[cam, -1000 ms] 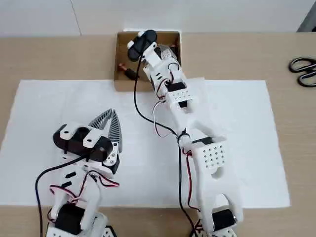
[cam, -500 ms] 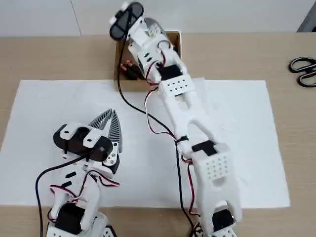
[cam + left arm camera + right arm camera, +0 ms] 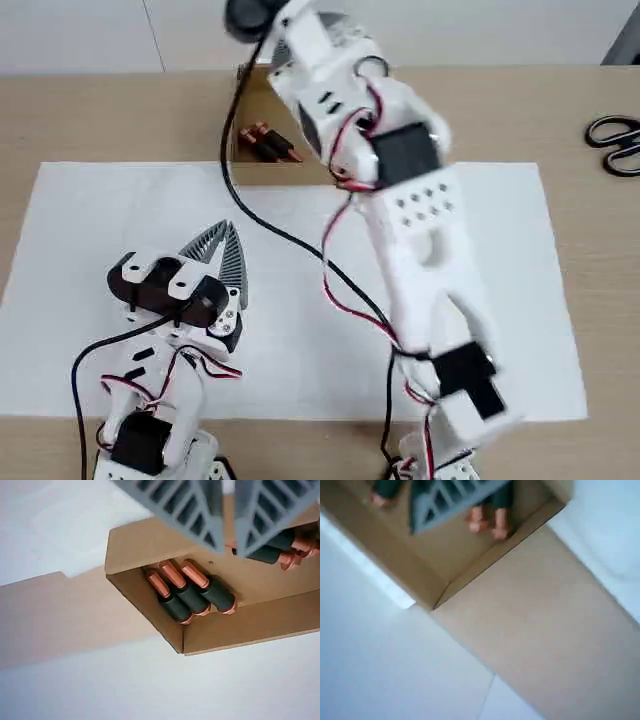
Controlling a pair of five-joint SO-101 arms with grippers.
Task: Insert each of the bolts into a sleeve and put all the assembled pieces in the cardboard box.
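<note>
**Two-arm workcell, near to far.** Nearest, the left arm (image 3: 165,290) sits at the near edge of a white paper sheet (image 3: 90,230) spread on the tabletop (image 3: 100,110). The left end effector (image 3: 228,228) hangs over the sheet and points towards the far side. Its grey fingers (image 3: 185,505) are drawn together, the tips all but touching, and they hold nothing.

Beside it, the right arm (image 3: 420,230) stretches from the near edge across the sheet to the cardboard box (image 3: 243,110). The box stands on the tabletop just beyond the sheet's far edge. The right end effector (image 3: 452,500) is above the inside of the box; whether it is open or closed cannot be told.

In the box lie the assembled pieces (image 3: 268,142), copper-coloured bolts (image 3: 195,575) seated in dark sleeves (image 3: 217,592). Three lie side by side, touching, in one corner against the wall. Others lie farther along the floor, partly hidden in the left wrist view behind the left end effector.

Scissors (image 3: 612,140) rest at the far right of the tabletop, well apart from the box.
</note>
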